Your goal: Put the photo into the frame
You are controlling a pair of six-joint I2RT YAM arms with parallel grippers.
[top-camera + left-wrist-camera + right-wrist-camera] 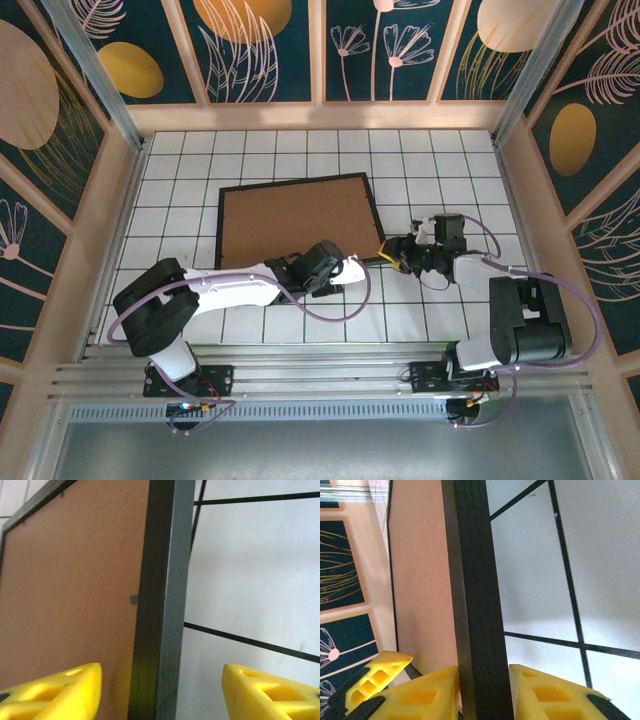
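Note:
The black frame (290, 183) lies flat on the white tiled table with a plain brown backing board (300, 220) filling it. The photo is out of view. My right gripper (390, 250) is shut on the frame's near right corner; in the right wrist view both yellow fingers press the black rail (472, 580) at the gripper (484, 690). My left gripper (355, 265) is open over the frame's near edge, left of that corner. In the left wrist view the rail (165, 580) runs between the gripper's (162, 690) wide-apart fingers (60, 692), one over the board (70, 590), one over tile.
Wooden walls with dark floral panels (270, 50) enclose the table on three sides. White tiles (440, 160) lie bare to the right of and behind the frame. A metal rail (320, 375) runs along the near edge by the arm bases.

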